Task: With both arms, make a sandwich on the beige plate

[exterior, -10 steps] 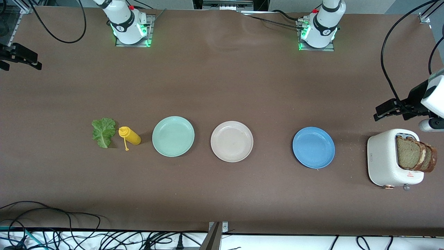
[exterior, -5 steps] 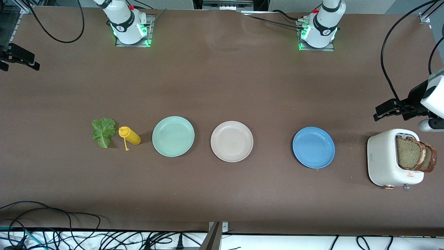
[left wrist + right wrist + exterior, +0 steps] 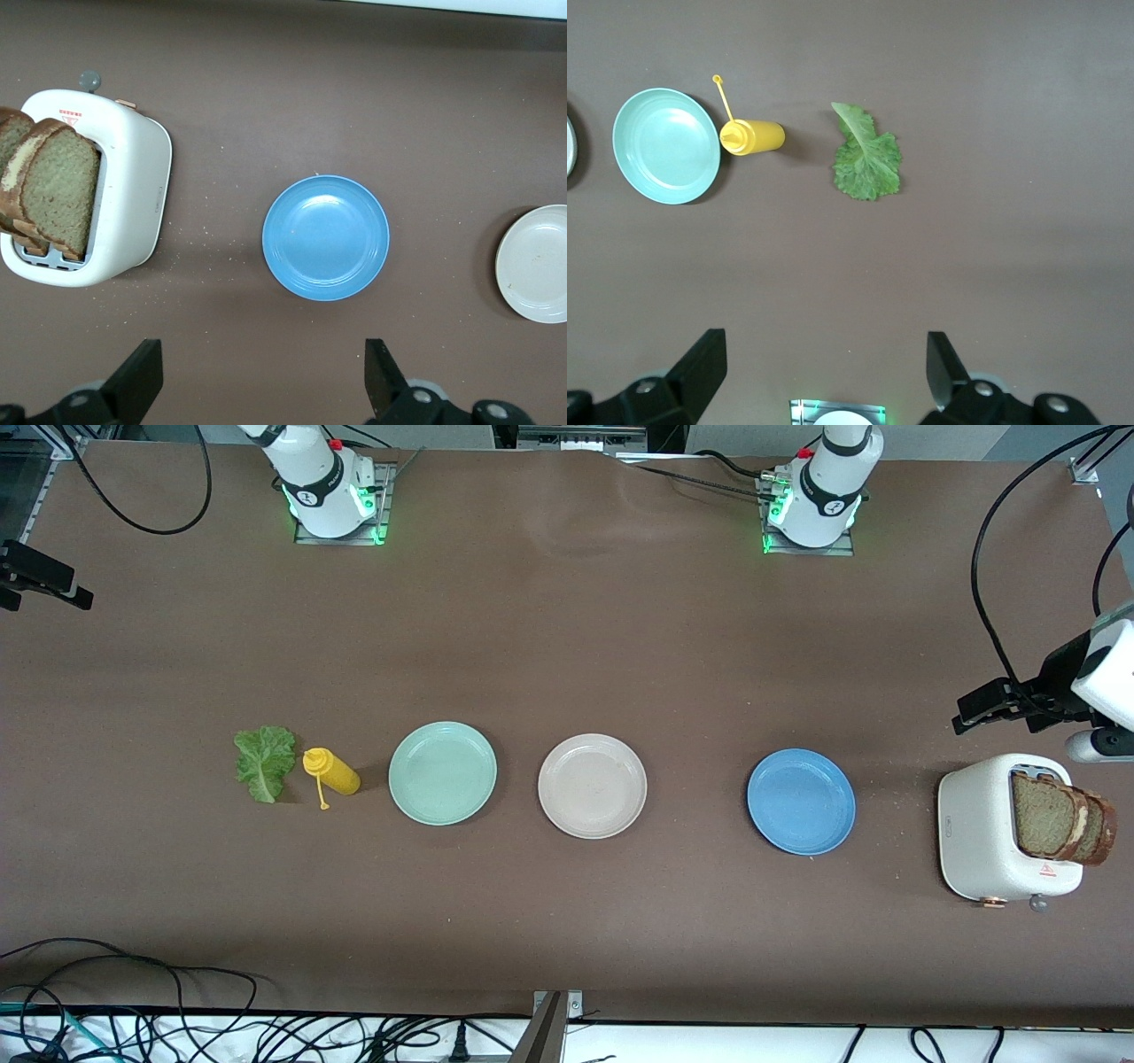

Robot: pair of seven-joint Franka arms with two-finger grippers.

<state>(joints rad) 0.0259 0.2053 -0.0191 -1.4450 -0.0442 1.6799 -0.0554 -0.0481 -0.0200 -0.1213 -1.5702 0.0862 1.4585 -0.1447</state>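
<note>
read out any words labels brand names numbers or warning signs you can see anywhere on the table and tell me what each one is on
No text can be read as words.
White toaster: a red triangular warning sign with small red print beside it, too small to read.
Same toaster: a small dark mark on its side facing the blue plate, too small to read.
Arm bases: a round dark logo on each, unreadable.
Beige plate, mint-green plate, yellow bottle: no markings.

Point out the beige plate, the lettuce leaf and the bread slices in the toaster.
beige plate point(image 3: 592, 786), front view, centre of its bare well.
lettuce leaf point(image 3: 867, 158), right wrist view, middle of the leaf.
bread slices point(image 3: 58, 184), left wrist view, face of the front slice.
</note>
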